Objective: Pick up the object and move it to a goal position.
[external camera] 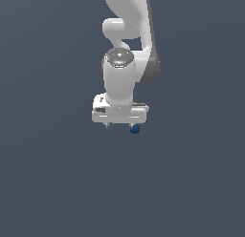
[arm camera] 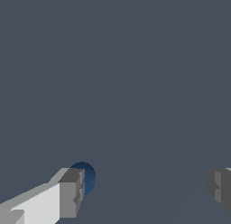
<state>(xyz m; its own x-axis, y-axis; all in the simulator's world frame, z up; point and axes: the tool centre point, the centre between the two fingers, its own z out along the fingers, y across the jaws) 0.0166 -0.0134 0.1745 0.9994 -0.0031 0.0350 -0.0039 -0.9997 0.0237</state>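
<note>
The small dark blue ball (external camera: 135, 129) lies on the plain grey floor, just under the end of the white gripper bar on the exterior view's right. My gripper (external camera: 119, 125) hangs low over the floor, pointing down, with its jaws wide apart and nothing between them. In the wrist view the ball (arm camera: 90, 176) is partly hidden behind one grey fingertip (arm camera: 72, 192) and peeks out on its inner side. The other fingertip (arm camera: 220, 188) stands far from it. I cannot tell whether the finger touches the ball. The gripper (arm camera: 146, 191) is open.
The white arm (external camera: 125, 40) rises behind the gripper toward the top of the exterior view. The dark grey floor (external camera: 57, 174) has no visible edges. No goal marker shows.
</note>
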